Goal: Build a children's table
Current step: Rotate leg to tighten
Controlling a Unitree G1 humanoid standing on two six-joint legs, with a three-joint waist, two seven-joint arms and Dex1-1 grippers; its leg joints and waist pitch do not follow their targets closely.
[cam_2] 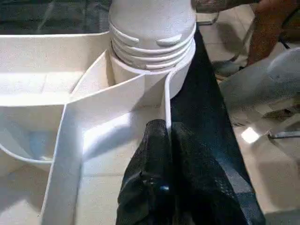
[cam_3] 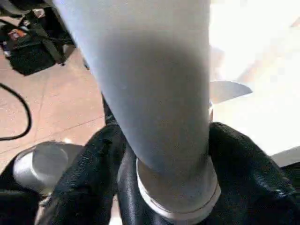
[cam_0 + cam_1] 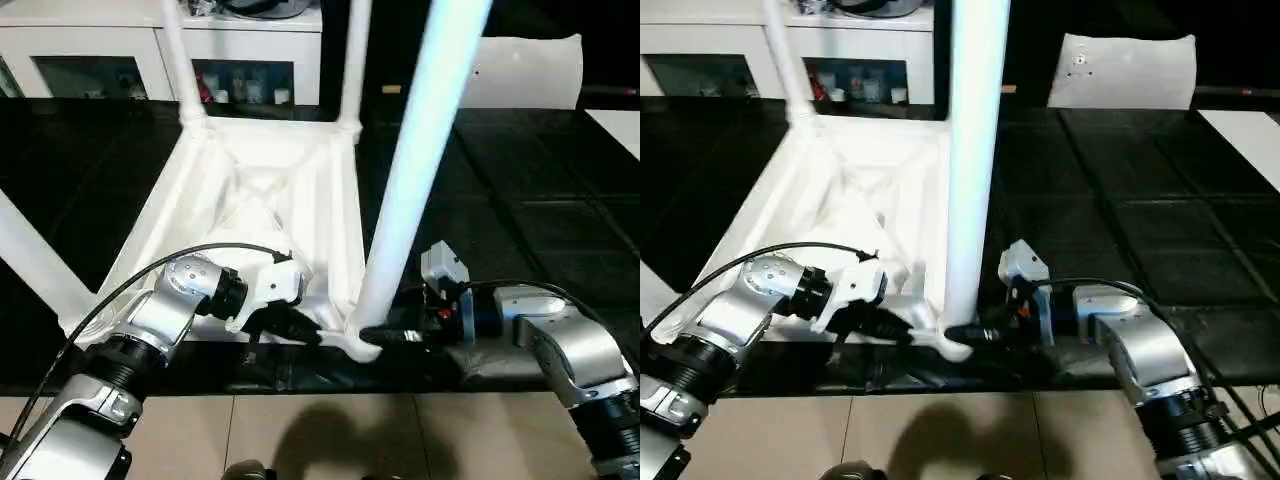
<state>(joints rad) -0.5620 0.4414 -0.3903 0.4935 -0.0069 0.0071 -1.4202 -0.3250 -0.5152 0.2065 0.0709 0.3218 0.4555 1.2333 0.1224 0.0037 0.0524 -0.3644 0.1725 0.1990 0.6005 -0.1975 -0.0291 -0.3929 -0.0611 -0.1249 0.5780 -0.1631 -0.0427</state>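
The children's table top [image 3: 250,190] lies upside down on the black surface, ribbed underside up. White legs stand in its corner sockets: two at the far corners [image 3: 180,60] [image 3: 355,60], one at the near left [image 3: 35,260], one at the near right [image 3: 415,150]. My left gripper [image 1: 168,136] is shut on the top's thin rim wall, just beside the near-right socket [image 1: 152,70]. My right gripper [image 3: 385,337] comes in from the right, its black fingers [image 2: 93,173] closed around the base of the near-right leg [image 2: 150,84] where it enters the socket.
A white cabinet with glass doors [image 3: 100,50] stands behind the table top. A flat white sheet with a round fitting [image 3: 525,70] lies at the back right. The black surface [image 3: 540,220] stretches to the right, and tan floor tiles [image 3: 330,430] lie in front.
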